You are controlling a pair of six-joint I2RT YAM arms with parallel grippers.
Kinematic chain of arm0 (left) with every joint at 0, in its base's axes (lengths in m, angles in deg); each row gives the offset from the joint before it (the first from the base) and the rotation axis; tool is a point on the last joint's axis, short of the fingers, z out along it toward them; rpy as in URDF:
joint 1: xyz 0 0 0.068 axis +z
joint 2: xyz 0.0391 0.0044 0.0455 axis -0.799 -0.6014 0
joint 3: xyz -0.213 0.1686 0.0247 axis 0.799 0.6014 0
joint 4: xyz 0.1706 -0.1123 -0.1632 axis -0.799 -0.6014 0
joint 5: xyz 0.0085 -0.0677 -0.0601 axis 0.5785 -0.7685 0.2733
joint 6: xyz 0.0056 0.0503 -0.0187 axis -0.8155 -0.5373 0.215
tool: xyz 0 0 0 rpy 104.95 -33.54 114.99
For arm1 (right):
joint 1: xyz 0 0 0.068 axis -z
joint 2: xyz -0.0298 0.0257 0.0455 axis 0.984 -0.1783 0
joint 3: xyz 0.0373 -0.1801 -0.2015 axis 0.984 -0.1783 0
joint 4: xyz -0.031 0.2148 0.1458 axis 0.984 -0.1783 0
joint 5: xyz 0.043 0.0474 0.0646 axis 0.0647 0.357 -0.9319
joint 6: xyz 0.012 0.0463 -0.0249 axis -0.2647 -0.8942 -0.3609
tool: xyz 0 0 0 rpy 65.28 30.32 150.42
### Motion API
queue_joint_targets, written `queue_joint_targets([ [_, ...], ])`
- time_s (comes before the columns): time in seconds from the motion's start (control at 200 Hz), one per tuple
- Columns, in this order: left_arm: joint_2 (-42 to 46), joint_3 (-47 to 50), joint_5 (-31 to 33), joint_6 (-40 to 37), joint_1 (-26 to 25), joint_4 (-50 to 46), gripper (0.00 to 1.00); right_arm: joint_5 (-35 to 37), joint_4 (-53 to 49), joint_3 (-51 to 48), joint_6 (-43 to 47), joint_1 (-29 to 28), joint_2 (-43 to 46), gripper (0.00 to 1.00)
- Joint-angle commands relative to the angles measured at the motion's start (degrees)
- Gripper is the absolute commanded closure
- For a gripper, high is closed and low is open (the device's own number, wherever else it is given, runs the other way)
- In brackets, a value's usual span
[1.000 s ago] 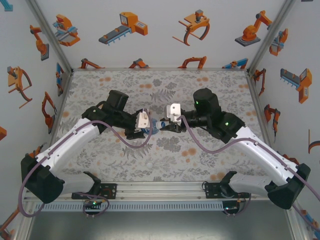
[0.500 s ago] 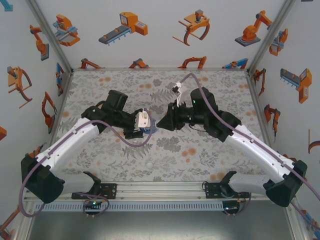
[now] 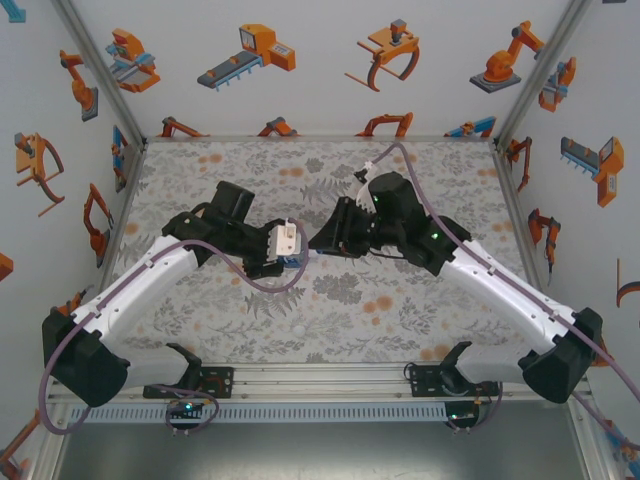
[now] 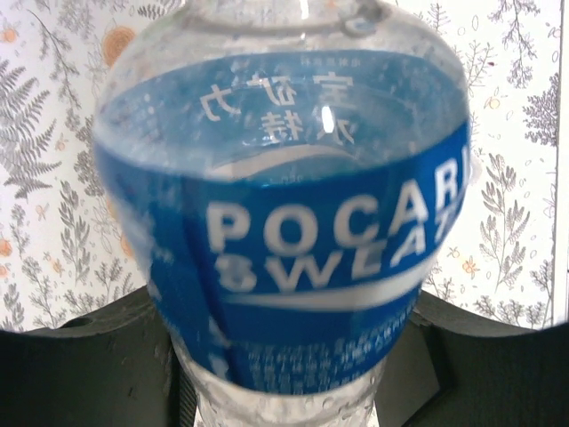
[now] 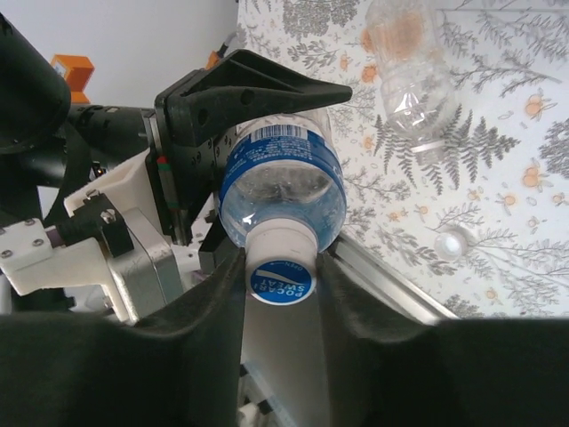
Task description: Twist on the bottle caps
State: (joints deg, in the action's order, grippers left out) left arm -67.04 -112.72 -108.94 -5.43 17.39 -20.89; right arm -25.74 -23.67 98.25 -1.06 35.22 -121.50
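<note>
Left gripper (image 3: pixel 291 258) clamped the blue-labelled bottle (image 4: pixel 293 249) over mid-table (image 3: pixel 400 320). White cap (image 5: pixel 280 274) sat on its neck, flanked closely by the right gripper (image 5: pixel 281 260); gripped or released, unclear. Clear bottle (image 5: pixel 411 71) and loose cap (image 5: pixel 449 242) lay nearby.

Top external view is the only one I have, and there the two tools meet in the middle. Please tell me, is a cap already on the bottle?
Observer: Yes. In the right wrist view a white cap with blue print sits on the neck of the blue-label bottle.
Operator: Does the right tool grip it?
Observer: The right tool has one finger close on each side of the cap. I cannot tell whether they press it.
Operator: And the left tool?
Observer: The left tool is shut on the bottle's body, at its label.
</note>
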Motion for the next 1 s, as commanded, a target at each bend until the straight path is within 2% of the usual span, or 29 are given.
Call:
queue_joint_targets([
  [0.0, 1.4, -0.9, -5.8, -0.9, -1.1, 2.9, 1.00, 3.4, -1.5, 3.2, 11.7, -0.2, 0.8, 0.53],
  [0.1, 1.4, -0.9, -5.9, -1.0, -1.0, 3.0, 1.00, 4.7, -0.9, 3.6, 24.6, -0.2, 3.7, 0.45],
  [0.18, 1.3, -0.9, -6.0, -0.9, -1.1, 2.9, 1.00, 3.2, 0.1, 3.4, 36.6, -0.2, 5.7, 0.44],
  [0.401, 1.2, -0.9, -6.0, -0.9, -1.0, 2.9, 1.00, -12.5, -2.5, 3.6, 72.8, -0.3, 8.0, 0.44],
  [0.511, 1.2, -0.9, -6.0, -0.9, -1.1, 3.0, 1.00, -16.9, -3.3, 2.3, 86.8, -0.5, 8.6, 0.48],
  [0.686, 1.0, -0.8, -5.9, -1.0, -1.1, 2.8, 1.00, -18.2, -1.3, 1.5, 91.5, -1.2, 7.6, 0.48],
  [0.991, 1.0, -0.7, -5.9, -1.0, -1.1, 2.8, 1.00, -19.0, 1.4, -0.6, 91.9, -1.4, 6.0, 0.53],
])
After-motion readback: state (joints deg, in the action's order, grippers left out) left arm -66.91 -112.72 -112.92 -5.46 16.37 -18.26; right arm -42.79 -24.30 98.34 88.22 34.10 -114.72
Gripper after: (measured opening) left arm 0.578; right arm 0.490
